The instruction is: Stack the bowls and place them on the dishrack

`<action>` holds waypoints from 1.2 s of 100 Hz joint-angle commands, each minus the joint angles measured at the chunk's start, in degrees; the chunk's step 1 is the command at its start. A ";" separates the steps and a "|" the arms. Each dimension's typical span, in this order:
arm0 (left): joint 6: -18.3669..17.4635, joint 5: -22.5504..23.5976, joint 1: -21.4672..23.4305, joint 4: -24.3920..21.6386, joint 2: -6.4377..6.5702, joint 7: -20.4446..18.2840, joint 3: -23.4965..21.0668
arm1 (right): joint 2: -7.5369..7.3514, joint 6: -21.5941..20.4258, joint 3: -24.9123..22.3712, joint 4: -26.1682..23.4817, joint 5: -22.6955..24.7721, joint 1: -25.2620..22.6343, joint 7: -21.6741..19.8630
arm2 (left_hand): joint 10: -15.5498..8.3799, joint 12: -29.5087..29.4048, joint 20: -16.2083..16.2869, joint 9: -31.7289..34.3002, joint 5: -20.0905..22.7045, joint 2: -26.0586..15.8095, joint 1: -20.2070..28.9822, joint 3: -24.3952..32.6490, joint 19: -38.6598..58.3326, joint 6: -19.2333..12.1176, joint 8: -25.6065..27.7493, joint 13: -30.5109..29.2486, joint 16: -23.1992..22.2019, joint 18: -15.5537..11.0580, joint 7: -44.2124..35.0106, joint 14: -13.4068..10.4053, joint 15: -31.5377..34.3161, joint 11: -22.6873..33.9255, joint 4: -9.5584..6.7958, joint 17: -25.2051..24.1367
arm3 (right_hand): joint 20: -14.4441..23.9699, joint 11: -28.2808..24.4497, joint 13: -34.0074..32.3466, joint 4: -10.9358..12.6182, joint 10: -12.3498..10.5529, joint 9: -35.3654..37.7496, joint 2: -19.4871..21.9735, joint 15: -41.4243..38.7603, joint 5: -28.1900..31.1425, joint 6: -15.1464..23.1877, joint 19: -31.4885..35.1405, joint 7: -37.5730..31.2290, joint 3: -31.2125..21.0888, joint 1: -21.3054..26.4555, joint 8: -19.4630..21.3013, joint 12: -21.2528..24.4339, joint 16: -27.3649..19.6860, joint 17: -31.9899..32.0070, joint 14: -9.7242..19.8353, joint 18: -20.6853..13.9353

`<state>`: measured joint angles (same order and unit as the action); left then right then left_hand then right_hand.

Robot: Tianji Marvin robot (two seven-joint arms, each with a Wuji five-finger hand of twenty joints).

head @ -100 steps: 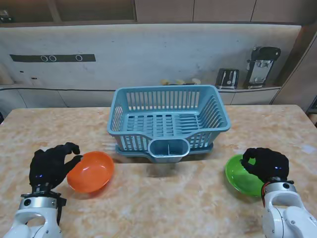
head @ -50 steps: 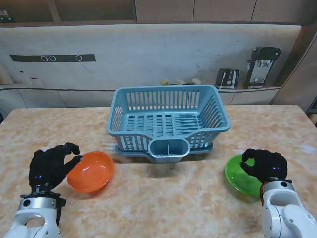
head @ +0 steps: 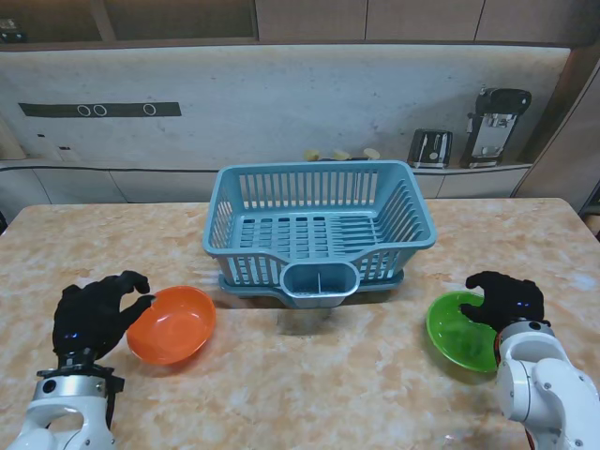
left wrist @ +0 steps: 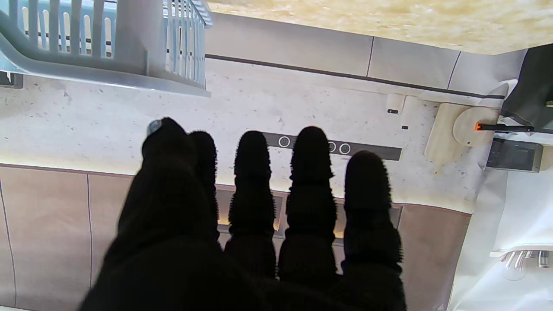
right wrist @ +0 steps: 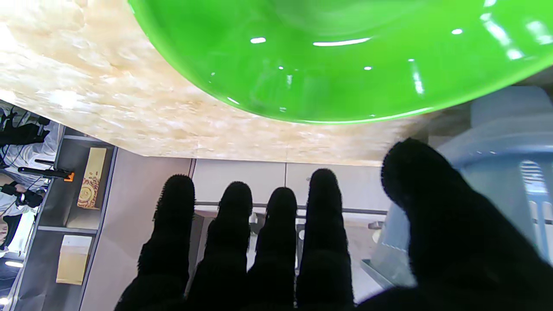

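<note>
Just two bowls, one dishrack

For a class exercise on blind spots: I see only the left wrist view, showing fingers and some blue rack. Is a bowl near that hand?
Observer: Yes, an orange bowl sits just right of the open left hand.
Operator: And the other bowl?
Observer: A green bowl lies by the right hand, whose open fingers reach over its rim.
Operator: Anything in the rack?
Observer: The dishrack holds no bowls.
</note>
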<state>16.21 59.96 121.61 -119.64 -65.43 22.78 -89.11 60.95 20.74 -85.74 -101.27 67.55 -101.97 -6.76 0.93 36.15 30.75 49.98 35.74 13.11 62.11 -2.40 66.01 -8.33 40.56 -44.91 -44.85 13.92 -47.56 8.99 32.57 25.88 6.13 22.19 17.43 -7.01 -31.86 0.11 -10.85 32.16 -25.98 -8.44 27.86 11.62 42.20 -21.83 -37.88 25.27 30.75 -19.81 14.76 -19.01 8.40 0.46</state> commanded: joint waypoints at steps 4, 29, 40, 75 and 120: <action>0.07 -0.05 0.56 -0.61 -0.21 -0.87 -0.09 | -0.22 0.58 0.66 2.77 -0.76 2.10 -1.88 | -0.32 0.23 0.19 -0.41 0.61 -2.34 0.30 -0.70 -0.15 -0.84 0.31 0.46 0.72 0.49 0.26 0.60 -0.52 -0.85 -0.18 -0.62 | -1.28 1.94 2.98 1.80 1.69 -4.32 -2.85 1.78 -4.12 -1.65 -1.77 1.91 -0.59 0.58 -0.63 1.85 -2.18 1.62 0.49 -0.89; -0.03 -0.09 0.55 -0.71 -0.18 -1.11 -0.05 | -0.77 1.23 2.78 8.45 -2.36 6.67 -3.89 | -0.23 0.19 0.21 -0.32 0.71 -2.35 0.31 -0.68 -0.18 -0.84 0.33 0.41 0.85 0.52 0.34 0.68 -0.51 -0.88 -0.18 -0.62 | -2.20 2.40 4.91 1.92 2.93 -9.69 -4.82 2.06 -13.01 -4.15 -2.91 6.12 -0.93 -0.14 -1.68 3.18 -3.63 2.22 0.57 -0.53; 0.04 -0.05 0.51 -0.77 -0.16 -1.26 0.02 | -1.03 1.15 3.68 10.57 -2.39 8.54 -4.98 | -0.25 0.18 0.20 -0.35 0.81 -2.41 0.27 -0.69 -0.23 -0.78 0.33 0.49 0.88 0.56 0.35 0.79 -0.53 -0.92 -0.17 -0.68 | -2.18 2.05 4.81 1.78 4.03 -10.90 -4.60 1.83 -16.57 -6.30 -2.49 7.80 -0.94 -1.46 -2.03 3.32 -3.95 1.99 0.42 0.14; -0.23 0.12 0.21 -0.80 -0.03 -1.95 0.22 | -1.27 2.49 7.98 19.83 -6.48 15.33 -3.41 | -0.35 0.16 0.24 -0.31 0.75 -2.51 0.24 -0.66 -0.22 -0.83 0.20 0.37 0.97 0.77 0.66 0.73 -0.49 -0.96 -0.21 -0.60 | -0.63 -5.67 -0.35 0.55 5.13 -10.16 -4.48 -2.67 -14.17 -7.20 2.05 6.76 -1.46 -3.86 1.02 -0.77 -0.51 -0.51 -1.32 0.75; -0.07 0.12 0.11 -0.97 0.04 -2.55 0.47 | -1.06 3.53 11.91 26.84 -12.11 19.19 -1.41 | -0.31 0.16 0.26 -0.27 0.83 -2.58 0.18 -0.67 -0.27 -0.83 0.13 0.32 0.96 0.99 0.83 0.84 -0.44 -1.01 -0.22 -0.70 | 12.45 -30.38 -11.81 0.42 -4.27 6.16 -6.20 -35.15 3.11 8.71 18.88 -14.64 2.39 9.84 17.91 -28.11 23.65 -16.44 6.31 -4.35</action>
<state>16.05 60.08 121.51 -120.04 -65.33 21.23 -88.83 59.35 24.36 -74.12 -75.60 55.20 -82.27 -7.40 0.93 36.15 30.75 49.98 35.74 13.11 62.09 -2.40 65.96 -8.33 40.56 -44.91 -44.28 13.97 -47.56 9.39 32.53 25.88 6.13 22.10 27.61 -34.71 -42.20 0.15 -12.65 36.38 -30.55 -39.53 29.74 16.66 57.82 -32.46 -35.66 28.76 45.97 -45.10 35.33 -32.77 12.44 -1.92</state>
